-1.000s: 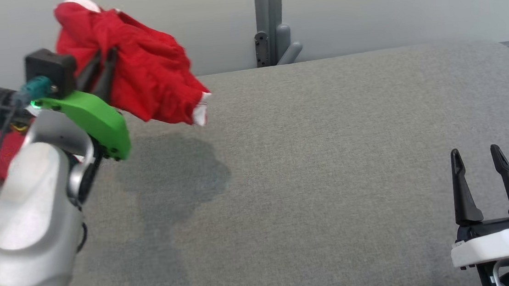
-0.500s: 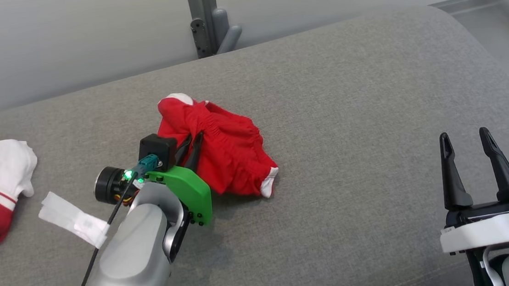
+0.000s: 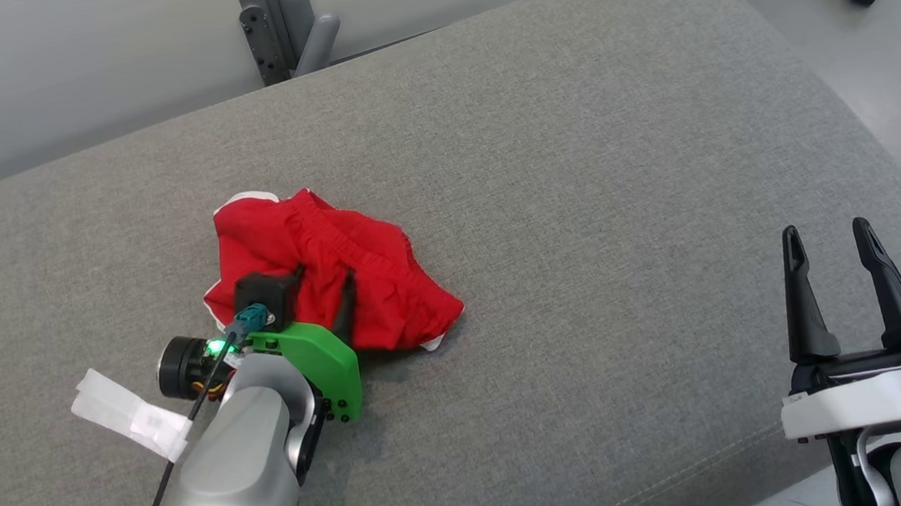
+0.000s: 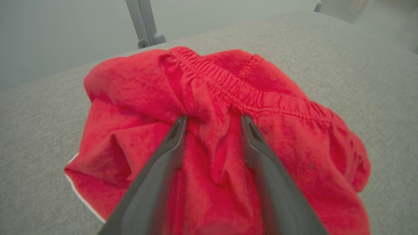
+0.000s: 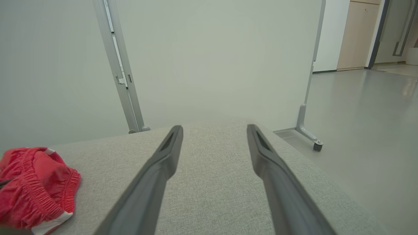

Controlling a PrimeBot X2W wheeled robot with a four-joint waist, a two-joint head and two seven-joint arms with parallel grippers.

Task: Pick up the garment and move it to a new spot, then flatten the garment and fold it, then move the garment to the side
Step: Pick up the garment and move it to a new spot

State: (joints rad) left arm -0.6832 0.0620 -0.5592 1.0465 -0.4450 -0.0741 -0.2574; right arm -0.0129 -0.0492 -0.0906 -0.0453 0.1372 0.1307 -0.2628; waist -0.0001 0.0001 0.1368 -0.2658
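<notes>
One crumpled garment (image 3: 339,287) lies, seemingly longest from far-left to near-right.

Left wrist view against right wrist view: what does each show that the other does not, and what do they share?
Left wrist view: the left gripper, fingers apart around a fold of the red shorts, seen close up. Right wrist view: the right gripper, open, facing the grey cushion, plus floor and a castor. Shared: shorts, cushion, partition post.
</notes>
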